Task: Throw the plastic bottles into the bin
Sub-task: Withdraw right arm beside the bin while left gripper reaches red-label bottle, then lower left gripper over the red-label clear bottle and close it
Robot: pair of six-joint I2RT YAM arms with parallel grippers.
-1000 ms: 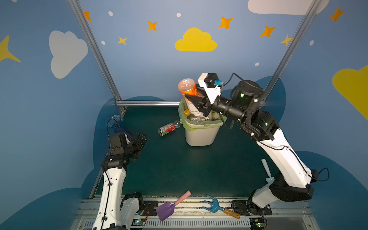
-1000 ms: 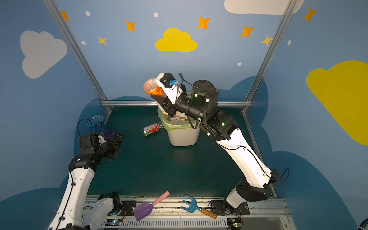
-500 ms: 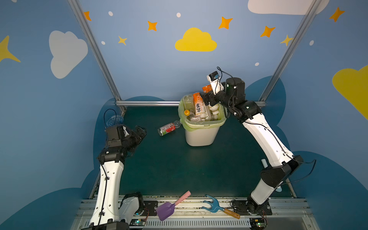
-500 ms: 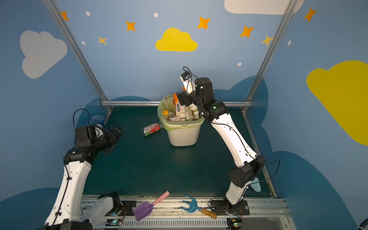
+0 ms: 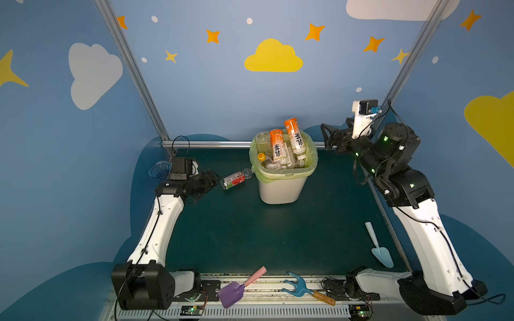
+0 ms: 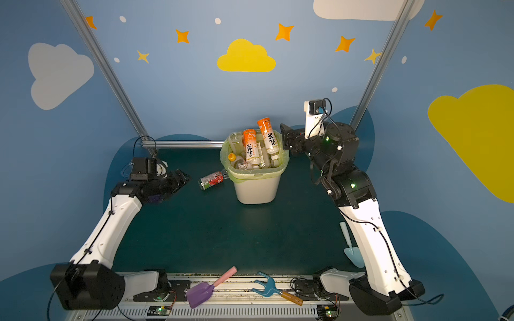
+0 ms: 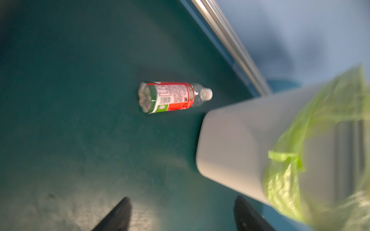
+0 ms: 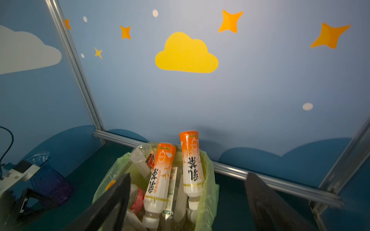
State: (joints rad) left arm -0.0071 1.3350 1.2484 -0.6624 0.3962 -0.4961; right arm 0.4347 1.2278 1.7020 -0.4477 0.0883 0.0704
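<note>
At the back centre of the mat [image 5: 250, 236], the bin [image 5: 278, 191] stands upright, filled with bottles to above its rim. Two orange bottles [image 5: 278, 147] are upended in it: caps down, bases up, long axes near vertical with a slight lean. Both stick out above the bag [image 5: 278, 175]. The bottles beneath them overlap and are partly hidden, so no count can be made.

One red bottle [image 5: 233, 179] lies on its side on the mat, left of the bin. Its long axis runs from the left gripper [image 5: 212, 179] toward the bin, cap to the bin and base to the gripper. The cap seems to sit under the bag's overhang; contact cannot be confirmed.

The left gripper is well above the mat, just short of the bottle's base, jaws apart and empty. The left wrist view is blurred and shows only the ends of its fingers [image 7: 124, 202].

The right gripper [image 5: 325, 136] is held level, high up to the right of the bin, jaws wide apart, holding nothing.

The vase [image 5: 160, 169] is mostly hidden behind the left wrist camera. The trowel [image 6: 351, 250] is partly covered by the right arm in a top view.
</note>
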